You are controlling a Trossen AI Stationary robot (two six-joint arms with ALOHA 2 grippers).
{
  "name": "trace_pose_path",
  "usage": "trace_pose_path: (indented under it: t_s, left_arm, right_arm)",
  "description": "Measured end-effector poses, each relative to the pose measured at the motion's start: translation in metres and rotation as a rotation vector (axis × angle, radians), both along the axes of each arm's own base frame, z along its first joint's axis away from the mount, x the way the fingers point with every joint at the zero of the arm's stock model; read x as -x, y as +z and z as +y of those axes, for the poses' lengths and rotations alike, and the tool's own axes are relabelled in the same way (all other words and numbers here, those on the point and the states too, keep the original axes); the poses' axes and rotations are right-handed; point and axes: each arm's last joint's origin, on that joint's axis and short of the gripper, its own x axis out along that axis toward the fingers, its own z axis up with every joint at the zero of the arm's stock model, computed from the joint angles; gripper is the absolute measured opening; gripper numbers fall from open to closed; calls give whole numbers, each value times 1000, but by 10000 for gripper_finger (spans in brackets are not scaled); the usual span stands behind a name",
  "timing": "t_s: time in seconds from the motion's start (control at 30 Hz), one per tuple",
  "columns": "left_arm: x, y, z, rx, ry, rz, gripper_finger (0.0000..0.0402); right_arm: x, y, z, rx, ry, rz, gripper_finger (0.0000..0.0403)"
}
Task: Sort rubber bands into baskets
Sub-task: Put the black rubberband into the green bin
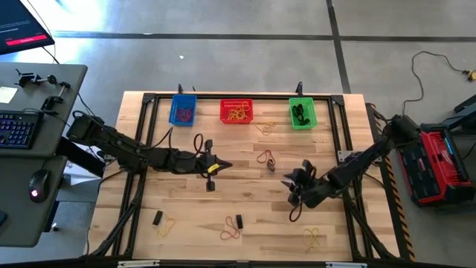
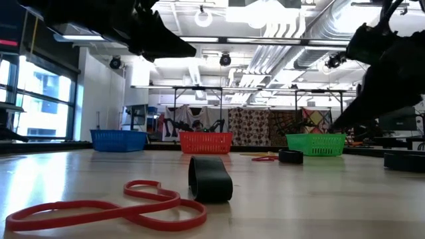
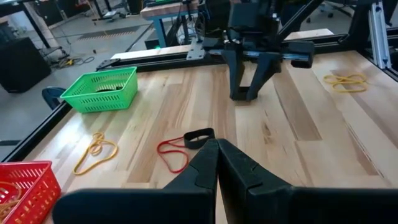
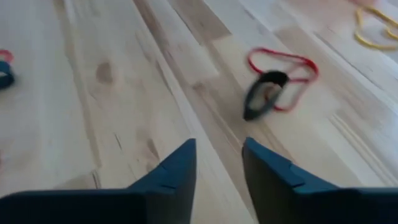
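Closest to the low camera lies a thin red rubber band (image 2: pixel 109 210) twisted like a figure eight, flat on the pale wooden table (image 2: pixel 332 199). A short thick black rubber band (image 2: pixel 210 178) stands on its edge, touching it. Far behind sit the blue plastic mesh basket (image 2: pixel 119 140), the red plastic mesh basket (image 2: pixel 206 142) and the green plastic mesh basket (image 2: pixel 316 144) in a row.

From above, the left gripper (image 1: pixel 223 166) is over the middle of the table, well apart from the three baskets along the far edge. The right gripper (image 1: pixel 291 184) is over the table's right half, nearer the green one than the others. Thin bands already lie inside the blue and red baskets, and dark ones inside the green basket.

The left wrist camera shows its two dark fingers pressed together with nothing between them. Just past the tips lie a thin red loop (image 3: pixel 173 153) and a thick black loop (image 3: pixel 199 137), touching each other. A thin yellow rubber band (image 3: pixel 95 151) lies between them and the green basket.

The right wrist camera shows its two fingers a little apart, holding nothing. Ahead of them a thick dark loop (image 4: pixel 263 94) sits on a thin red band (image 4: pixel 285 75).
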Motion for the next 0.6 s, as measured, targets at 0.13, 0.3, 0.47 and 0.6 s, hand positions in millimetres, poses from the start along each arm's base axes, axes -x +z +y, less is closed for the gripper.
trace_pose_path:
  t_s: [0.13,0.3,0.47,0.6]
  left_arm:
    - [0,0,0,-1,4,0,0]
    - [0,0,0,-3,10,0,0]
    - [0,0,0,-3,11,0,0]
    - [0,0,0,-3,11,1,0]
  right_arm:
    - [4,12,4,-4,-77,91,146]
    - [6,26,6,-66,-209,183,152]
    - [11,16,6,-147,-320,331,152]
    - [15,5,5,-156,-398,424,152]
